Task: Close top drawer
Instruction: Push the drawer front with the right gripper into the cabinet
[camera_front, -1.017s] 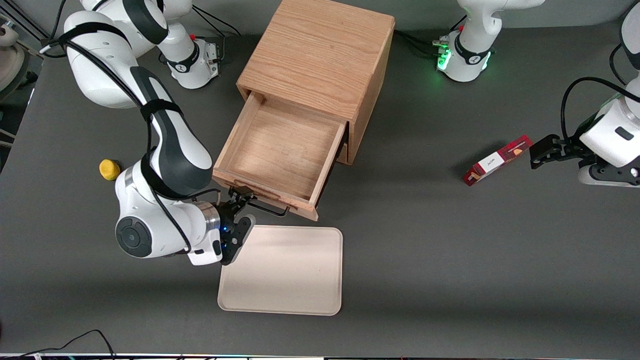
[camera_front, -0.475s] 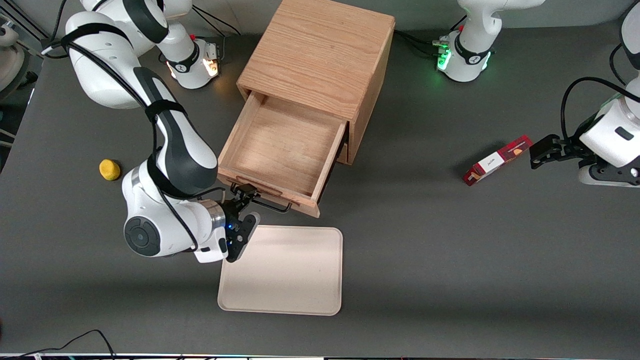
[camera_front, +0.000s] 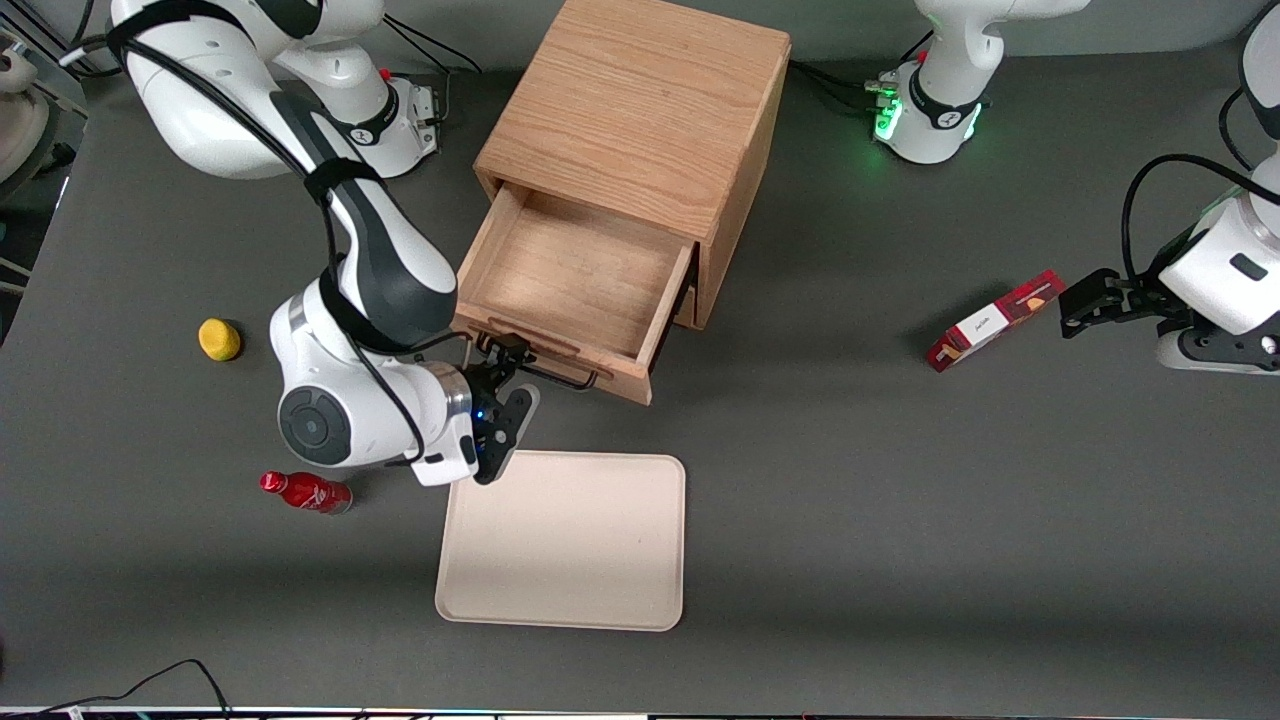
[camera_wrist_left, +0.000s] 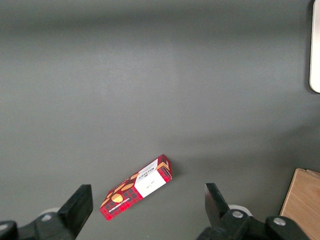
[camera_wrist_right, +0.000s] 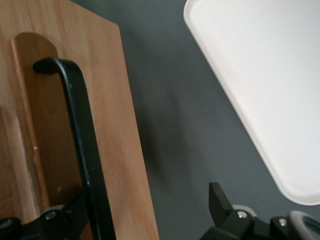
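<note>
The top drawer (camera_front: 575, 280) stands partly open out of the wooden cabinet (camera_front: 640, 110), and its shallow box is empty. Its black wire handle (camera_front: 560, 373) runs along the front lip. My right gripper (camera_front: 512, 380) is open and straddles the end of the handle nearest the working arm. One finger (camera_front: 510, 350) is against the handle, the other (camera_front: 520, 410) is off the wood, above the table. In the right wrist view the handle (camera_wrist_right: 82, 135) runs beside one finger (camera_wrist_right: 72, 212), between it and the other.
A cream tray (camera_front: 565, 540) lies on the table nearer the camera than the drawer, and shows in the right wrist view (camera_wrist_right: 255, 85). A yellow lemon (camera_front: 218, 338) and a red bottle (camera_front: 305, 492) lie beside the working arm. A red box (camera_front: 995, 320) lies toward the parked arm's end.
The gripper has moved toward the cabinet and the top drawer has slid in with it, so less of it sticks out. The arm's move has uncovered the red bottle.
</note>
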